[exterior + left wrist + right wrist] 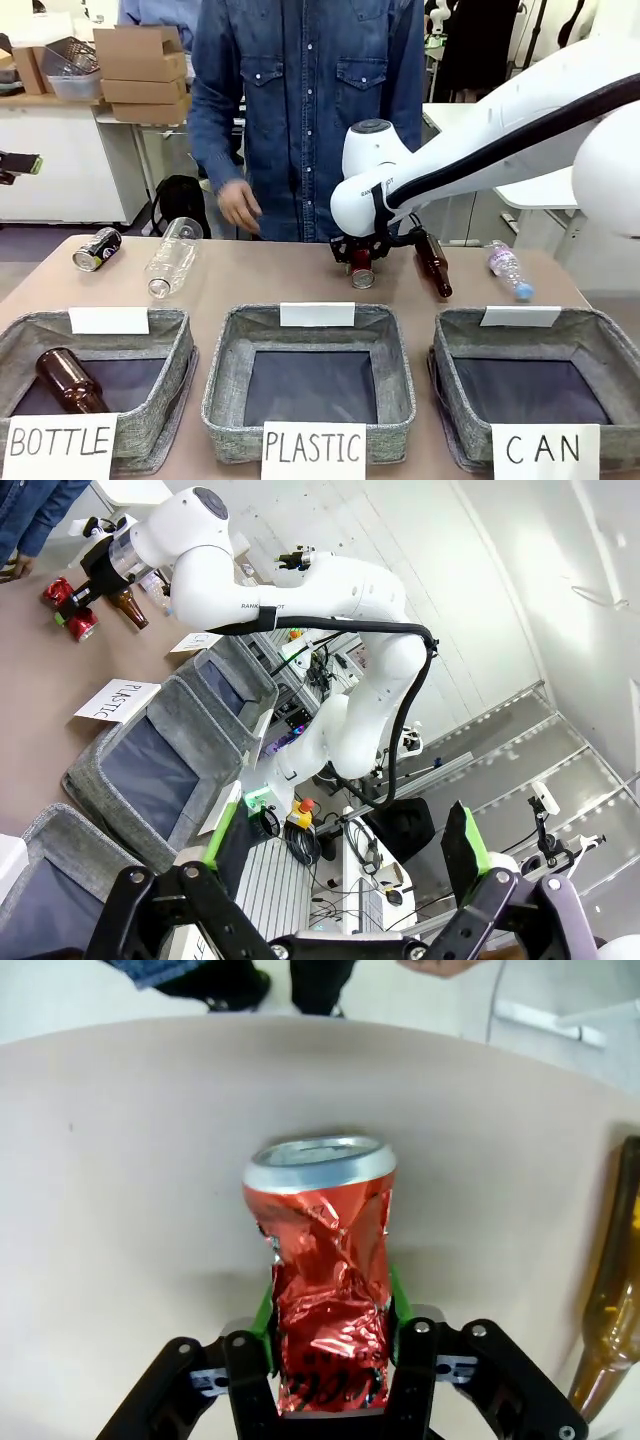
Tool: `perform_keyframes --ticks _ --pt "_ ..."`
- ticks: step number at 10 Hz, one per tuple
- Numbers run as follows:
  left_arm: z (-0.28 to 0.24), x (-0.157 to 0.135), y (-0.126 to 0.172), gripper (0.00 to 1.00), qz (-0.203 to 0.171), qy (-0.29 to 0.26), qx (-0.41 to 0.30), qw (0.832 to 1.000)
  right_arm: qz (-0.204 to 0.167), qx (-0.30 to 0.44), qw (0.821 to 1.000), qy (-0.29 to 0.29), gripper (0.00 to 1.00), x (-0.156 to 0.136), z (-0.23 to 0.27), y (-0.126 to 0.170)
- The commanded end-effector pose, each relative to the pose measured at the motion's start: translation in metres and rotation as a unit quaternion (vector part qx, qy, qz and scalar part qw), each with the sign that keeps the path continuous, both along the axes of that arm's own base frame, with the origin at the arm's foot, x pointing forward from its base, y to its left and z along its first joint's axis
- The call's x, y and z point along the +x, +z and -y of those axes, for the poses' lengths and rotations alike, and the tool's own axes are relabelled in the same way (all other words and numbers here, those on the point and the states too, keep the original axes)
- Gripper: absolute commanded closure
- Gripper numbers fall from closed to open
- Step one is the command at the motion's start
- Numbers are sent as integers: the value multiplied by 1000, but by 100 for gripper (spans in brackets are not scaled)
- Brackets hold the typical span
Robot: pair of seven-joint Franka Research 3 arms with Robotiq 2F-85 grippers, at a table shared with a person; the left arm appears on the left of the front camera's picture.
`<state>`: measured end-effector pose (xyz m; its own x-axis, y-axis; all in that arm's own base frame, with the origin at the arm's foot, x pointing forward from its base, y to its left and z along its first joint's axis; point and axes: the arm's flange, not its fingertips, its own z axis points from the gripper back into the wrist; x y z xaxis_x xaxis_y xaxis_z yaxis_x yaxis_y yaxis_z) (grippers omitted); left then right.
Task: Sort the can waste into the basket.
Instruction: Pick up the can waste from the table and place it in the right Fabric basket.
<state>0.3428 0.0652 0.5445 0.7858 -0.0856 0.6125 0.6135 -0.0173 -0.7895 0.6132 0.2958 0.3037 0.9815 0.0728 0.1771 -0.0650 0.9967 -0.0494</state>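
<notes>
While both cans lie outside the basket (448, 375) marked CAN, the sorting of the cans is judged to be at its first pick. The red can (325, 1290) is clamped between the green pads of the right gripper (331, 1312), its crumpled body pinched and its silver end turned away from the wrist. In the front view this grip is placed at the far side of the table (280, 275), about the middle, just beside a brown bottle (432, 262). The red can is still resting on the table. The dark can (97, 249) is seen on its side at the far left, near a clear plastic bottle (172, 257), with no gripper at it. Nothing is seen inside the basket at the near right, so two carries and two drops are judged to be left.

The hold itself is made plain by the right wrist view, where the pads are pressed against the dented sides; from the front they are masked by the gripper's body. The labels, the row of bins and the dark can are supplied by the front view. The left gripper (347, 810) is given by its own wrist view: fingers spread wide, nothing between them, held well back from the table. A person's hand (238, 205) is seen beyond the far edge, apart from both cans.
</notes>
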Motion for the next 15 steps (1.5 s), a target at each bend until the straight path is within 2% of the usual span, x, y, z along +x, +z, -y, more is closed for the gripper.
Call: perform_keyframes --ticks 1,2,4,5,8,10,12,14,15 --pt "0 0 4 0 11 -3 -11 1000 12 -22 999 -20 97 2 -1 -1" --pt "0 0 4 0 11 -3 -11 1000 12 -19 1000 -21 100 1 0 0" --pt "0 0 4 0 11 -3 -11 1000 13 -16 1000 -13 100 -3 4 3" --pt "0 0 4 0 11 -3 -11 1000 9 1 1000 7 100 -19 13 19" --pt "0 0 4 0 11 -3 -11 1000 32 -3 997 76 100 -116 82 107" --pt "0 0 4 0 11 -3 -11 1000 25 8 993 113 100 -174 117 144" --pt "0 0 4 0 11 -3 -11 1000 15 18 990 142 100 -225 150 170" --pt "0 0 4 0 11 -3 -11 1000 -49 15 985 162 100 -260 189 174" --pt "0 0 4 0 11 -3 -11 1000 -69 -6 977 200 100 -277 210 165"
